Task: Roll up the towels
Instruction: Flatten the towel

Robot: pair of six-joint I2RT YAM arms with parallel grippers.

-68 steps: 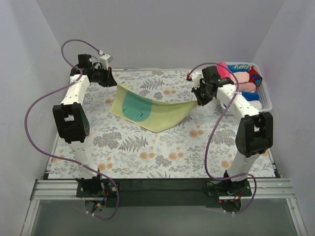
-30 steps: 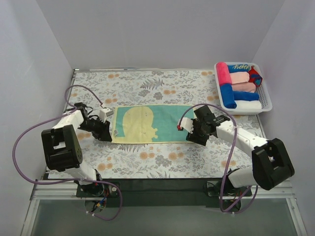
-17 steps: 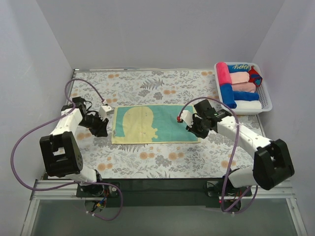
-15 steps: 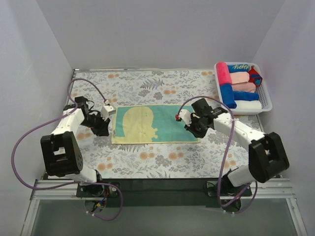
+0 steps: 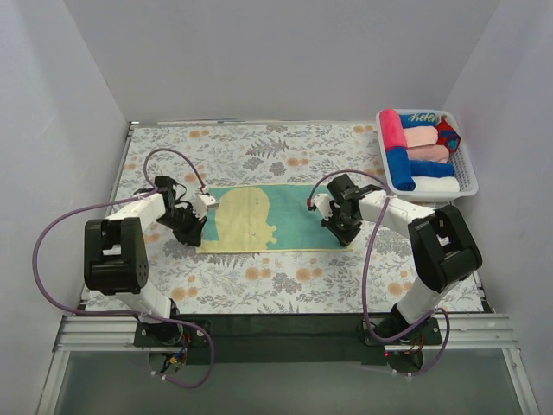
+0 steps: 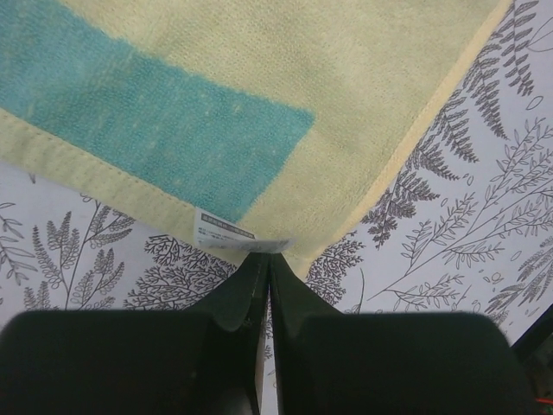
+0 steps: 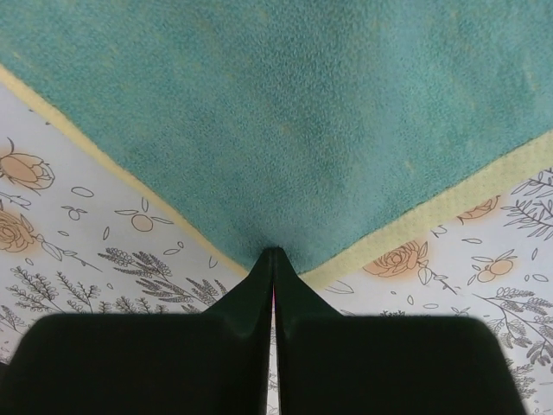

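- The towel [image 5: 268, 216] is found flat and unrolled at the middle of the patterned mat [image 5: 285, 285], its long side running from 9 to 3 o'clock. Yellow is seen at the 9 o'clock end and teal at the 3 o'clock end.
- The left gripper [image 5: 194, 235] is set at the towel's 7 o'clock corner. In the wrist view its fingertips [image 6: 249, 275] are pressed together to a thin slit. The corner and a white label [image 6: 226, 235] appear to be nipped at the very tip.
- The right gripper [image 5: 344, 237] is set at the 5 o'clock corner and is likewise closed to a slit, with the teal corner running in between the tips.
- Rolled towels [image 5: 400, 169] are noted in the basket [image 5: 467, 183] at 2 o'clock on the table, so rolling of this towel is judged not yet begun.
- Risk: both holds are shallow. The cloth could be lost at the first pull, and on the left only the label may be caught.
- Risk: if the two corners are not carried evenly, a skewed fold or a cone-shaped roll is to be expected.
- Risk: with the far edge unheld, the whole towel could be dragged over the mat instead of turned over.
- Risk: the left arm's cable [image 5: 169, 150] loops close above the towel and could brush or snag it during a sweep.
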